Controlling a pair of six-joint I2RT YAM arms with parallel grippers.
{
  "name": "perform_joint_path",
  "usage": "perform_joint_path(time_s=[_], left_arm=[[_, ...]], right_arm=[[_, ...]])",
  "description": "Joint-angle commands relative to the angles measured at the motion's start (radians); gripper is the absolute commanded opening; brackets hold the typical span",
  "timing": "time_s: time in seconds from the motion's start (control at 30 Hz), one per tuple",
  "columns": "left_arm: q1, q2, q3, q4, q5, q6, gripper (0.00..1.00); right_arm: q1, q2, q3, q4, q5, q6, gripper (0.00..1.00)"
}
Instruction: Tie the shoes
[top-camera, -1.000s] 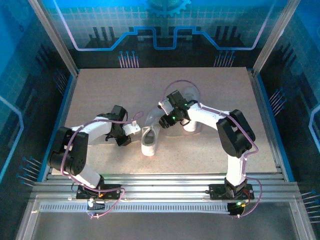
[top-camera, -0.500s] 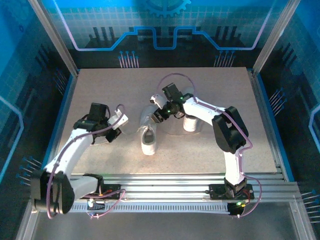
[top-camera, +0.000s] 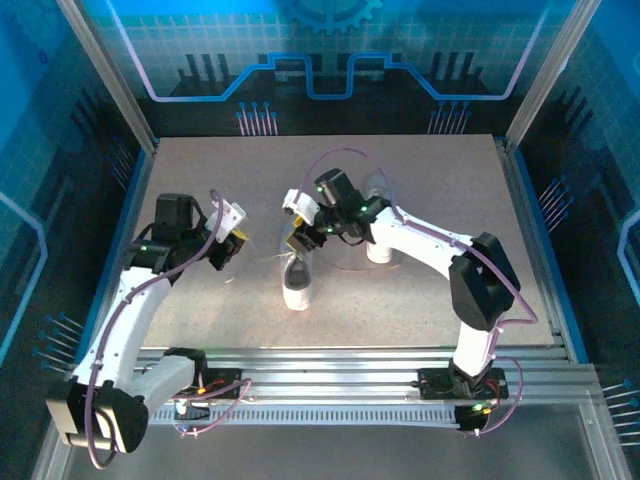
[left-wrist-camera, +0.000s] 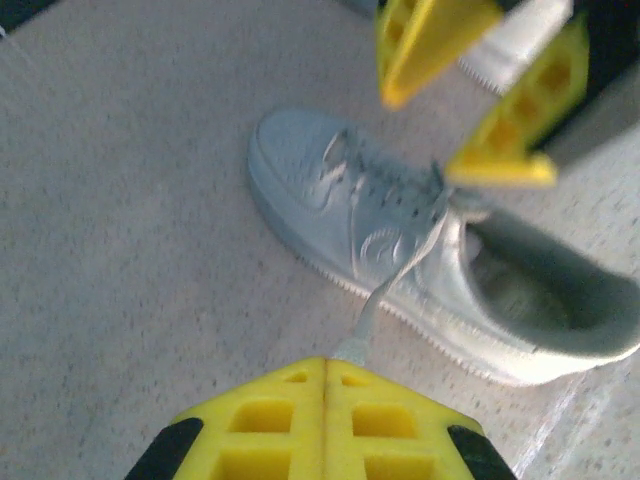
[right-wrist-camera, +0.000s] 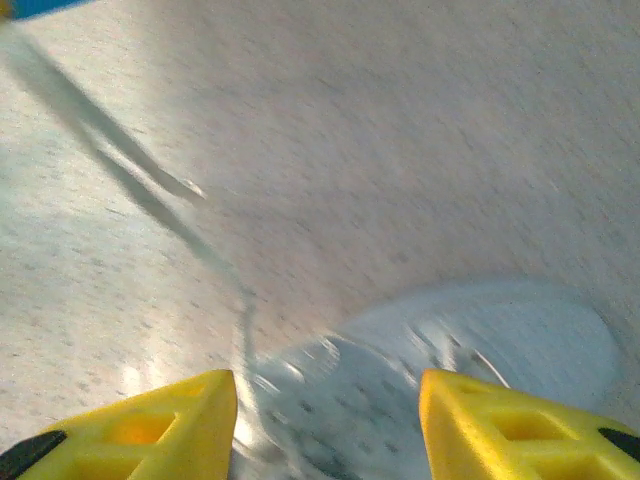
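**Lace pinched and drawn taut from the near shoe**

In the overhead view one shoe (top-camera: 297, 285) is seen just below the centre of the frame on the table (top-camera: 200, 170). The other shoe (top-camera: 379, 250) lies to its right, partly covered by the right arm. In the left wrist view the left gripper (left-wrist-camera: 325, 365) is pressed together on a lace (left-wrist-camera: 395, 270), which is stretched from the bottom of the frame up to the lacing. The right gripper (left-wrist-camera: 455, 125) is held spread above the shoe's opening at upper right, with nothing in it. The lace is judged thin, limp and light, and likely to slip unless pinched flat near its end. The shoe is judged light enough to be dragged by a hard pull, so the second lace is best taken close to the lacing.
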Motion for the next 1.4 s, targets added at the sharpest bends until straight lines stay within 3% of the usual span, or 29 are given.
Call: perform_joint_path(time_s=[0.0,0.7,0.8,0.9,1.0,1.37], left_arm=[[0.011,-0.014,0.052,0.003,0.112,-0.065,0.00],[0.029,-0.041,0.099,-0.022,0.170,-0.074,0.00],[0.038,-0.052,0.104,-0.033,0.163,-0.071,0.00],[0.052,-0.068,0.101,-0.045,0.160,-0.066,0.00],[0.063,-0.084,0.087,-0.057,0.160,-0.056,0.00],[0.077,-0.118,0.008,-0.065,0.137,-0.041,0.00]], right_arm=[[0.054,0.020,0.001,0.054,-0.058,-0.045,0.51],[0.127,0.159,0.139,0.114,-0.106,-0.052,0.49],[0.131,0.166,0.155,0.101,-0.095,-0.057,0.41],[0.133,0.158,0.153,0.101,-0.061,-0.051,0.17],[0.133,0.126,0.122,0.137,-0.021,-0.044,0.02],[0.119,-0.019,0.015,0.199,0.109,-0.059,0.00]])
